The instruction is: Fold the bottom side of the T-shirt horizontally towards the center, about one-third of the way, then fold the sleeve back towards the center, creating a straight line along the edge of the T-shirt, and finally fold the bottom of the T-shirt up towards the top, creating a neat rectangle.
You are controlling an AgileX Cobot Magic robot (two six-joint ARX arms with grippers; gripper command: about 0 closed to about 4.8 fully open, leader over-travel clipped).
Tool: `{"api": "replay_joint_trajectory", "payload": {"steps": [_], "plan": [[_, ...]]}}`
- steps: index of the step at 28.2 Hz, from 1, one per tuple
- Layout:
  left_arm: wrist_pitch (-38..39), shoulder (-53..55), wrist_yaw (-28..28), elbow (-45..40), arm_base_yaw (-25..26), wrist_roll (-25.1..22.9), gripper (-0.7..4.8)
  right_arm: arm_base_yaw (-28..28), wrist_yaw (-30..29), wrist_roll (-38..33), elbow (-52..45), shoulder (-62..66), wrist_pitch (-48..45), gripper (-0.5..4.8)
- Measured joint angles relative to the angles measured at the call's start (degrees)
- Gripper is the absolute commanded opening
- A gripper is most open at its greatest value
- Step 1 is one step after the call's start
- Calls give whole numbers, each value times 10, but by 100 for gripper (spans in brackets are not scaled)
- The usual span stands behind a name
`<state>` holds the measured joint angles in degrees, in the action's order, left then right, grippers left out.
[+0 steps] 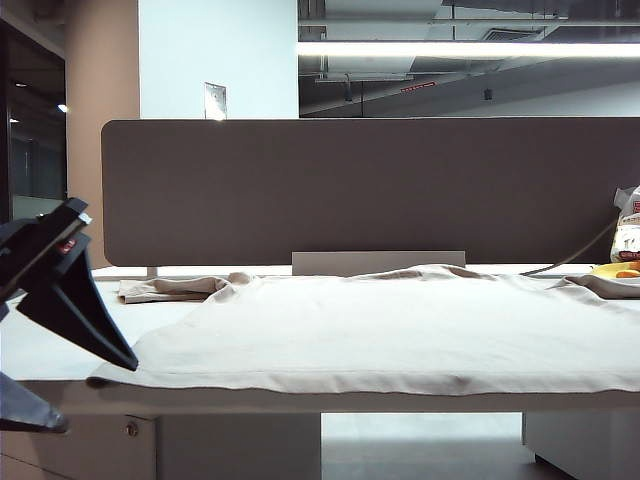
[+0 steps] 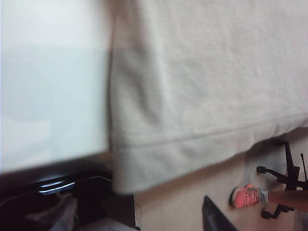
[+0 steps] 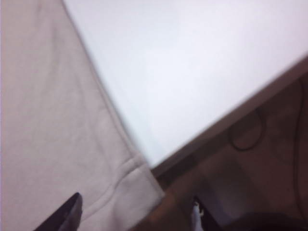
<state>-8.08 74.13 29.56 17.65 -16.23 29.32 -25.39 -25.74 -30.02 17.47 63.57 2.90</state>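
The beige T-shirt (image 1: 400, 325) lies spread flat over most of the table, its stitched bottom hem (image 1: 350, 381) along the front edge. One sleeve (image 1: 170, 290) lies at the back left. My left gripper (image 1: 95, 395) hangs open at the hem's left corner, which droops over the table edge (image 2: 126, 180). In the left wrist view the left gripper (image 2: 137, 219) has that corner between its open fingers. My right gripper (image 3: 137, 216), out of the exterior view, stands open. Its dark fingers (image 3: 67, 214) are set wide on either side of the hem's other corner (image 3: 139, 190).
A grey partition panel (image 1: 360, 190) closes off the back of the white table (image 1: 40, 345). Yellow-and-white items (image 1: 626, 245) sit at the back right. Below the table's edge are an office chair base (image 2: 284, 178), a person's pink shoe (image 2: 246, 196) and a cable (image 3: 248, 134).
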Motion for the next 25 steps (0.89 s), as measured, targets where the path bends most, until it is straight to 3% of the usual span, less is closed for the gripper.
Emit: {"api": "replay_joint_trajectory", "payload": {"steps": [12,14,18,22,25], "plan": [[-17,34,1,33,0,3,335,1,-23,-6,0,61,-39,273],[-15,43,4,38,0,6,327,1,-23,-6,0,65,-42,241],[-13,57,12,45,0,8,220,2,-24,-6,0,66,-49,145],[-14,57,13,45,0,8,189,3,-26,-6,0,66,-61,70],[-15,57,13,45,0,7,105,3,-28,-6,0,66,-65,20]]}}
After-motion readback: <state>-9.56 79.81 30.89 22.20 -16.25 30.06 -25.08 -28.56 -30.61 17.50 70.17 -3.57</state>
